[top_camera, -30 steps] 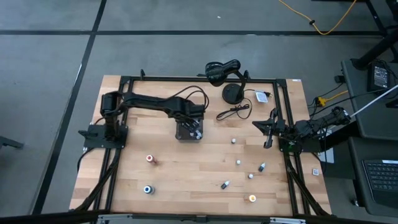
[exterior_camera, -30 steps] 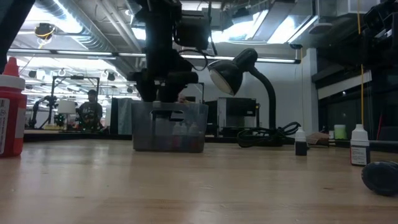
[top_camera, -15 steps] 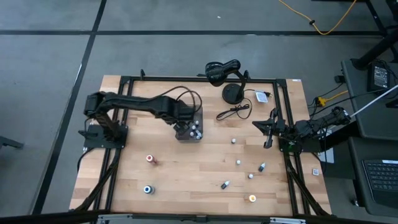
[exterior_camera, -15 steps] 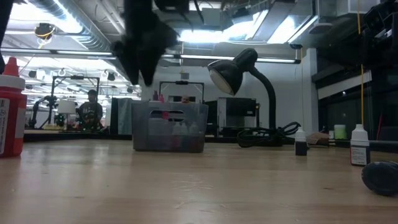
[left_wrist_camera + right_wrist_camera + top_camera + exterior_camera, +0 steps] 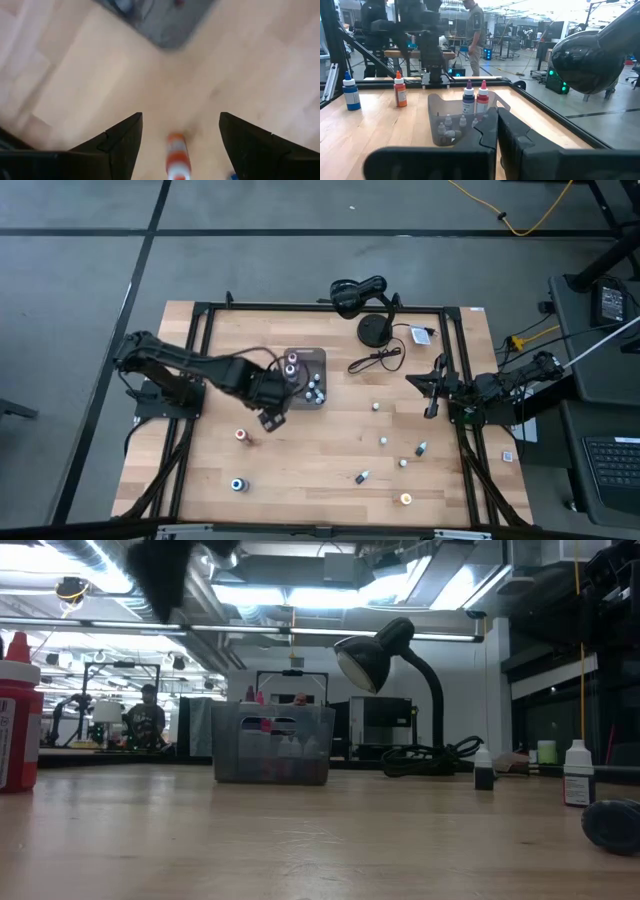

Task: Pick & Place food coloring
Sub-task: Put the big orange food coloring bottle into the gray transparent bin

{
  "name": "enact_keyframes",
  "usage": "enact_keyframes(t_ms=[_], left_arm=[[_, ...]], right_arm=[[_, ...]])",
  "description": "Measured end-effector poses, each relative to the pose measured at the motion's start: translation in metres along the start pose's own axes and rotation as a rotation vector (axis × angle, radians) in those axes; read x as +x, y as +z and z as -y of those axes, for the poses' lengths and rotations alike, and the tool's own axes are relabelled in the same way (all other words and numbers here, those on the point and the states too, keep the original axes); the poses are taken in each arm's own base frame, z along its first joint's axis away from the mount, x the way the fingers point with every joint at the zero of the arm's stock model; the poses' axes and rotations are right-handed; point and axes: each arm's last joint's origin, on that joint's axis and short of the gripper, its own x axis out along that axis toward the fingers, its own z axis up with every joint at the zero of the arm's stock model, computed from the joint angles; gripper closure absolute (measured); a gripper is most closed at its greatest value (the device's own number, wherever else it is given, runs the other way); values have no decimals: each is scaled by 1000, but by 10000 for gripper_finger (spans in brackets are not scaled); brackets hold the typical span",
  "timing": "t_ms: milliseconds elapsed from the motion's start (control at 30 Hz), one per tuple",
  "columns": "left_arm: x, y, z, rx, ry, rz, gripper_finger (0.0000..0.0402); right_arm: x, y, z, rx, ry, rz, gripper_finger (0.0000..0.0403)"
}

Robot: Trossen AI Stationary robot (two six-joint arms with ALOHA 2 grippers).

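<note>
With jaws spread and empty, the left gripper (image 5: 272, 418) hung above the orange-capped bottle (image 5: 241, 436) left of the gray tray (image 5: 315, 358), apparently lining up a pick, while the closed right gripper (image 5: 430, 385) waited at the table's right edge.

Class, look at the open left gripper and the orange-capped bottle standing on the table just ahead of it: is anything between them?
Nothing visible. The left gripper is open, and only bare table lies between it and the orange-capped bottle.

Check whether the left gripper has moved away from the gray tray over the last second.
Yes. The left gripper was directly over the gray tray; in the high view it now sits off the tray's near-left corner, open, heading toward the red-capped bottle.
</note>
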Motion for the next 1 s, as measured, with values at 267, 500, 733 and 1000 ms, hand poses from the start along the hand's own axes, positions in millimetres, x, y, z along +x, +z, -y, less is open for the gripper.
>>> enact_keyframes(t_ms=[267,500,733,1000], left_arm=[[18,-40,14,-46,8,-164,151],[41,-66,12,-132,100,-243,151],[54,-74,12,-171,131,-250,151],[59,-73,17,-177,100,-232,151]], right_arm=[[0,0,0,0,0,0,388],[0,0,0,0,0,0,388],[0,0,0,0,0,0,388],[0,0,0,0,0,0,388]])
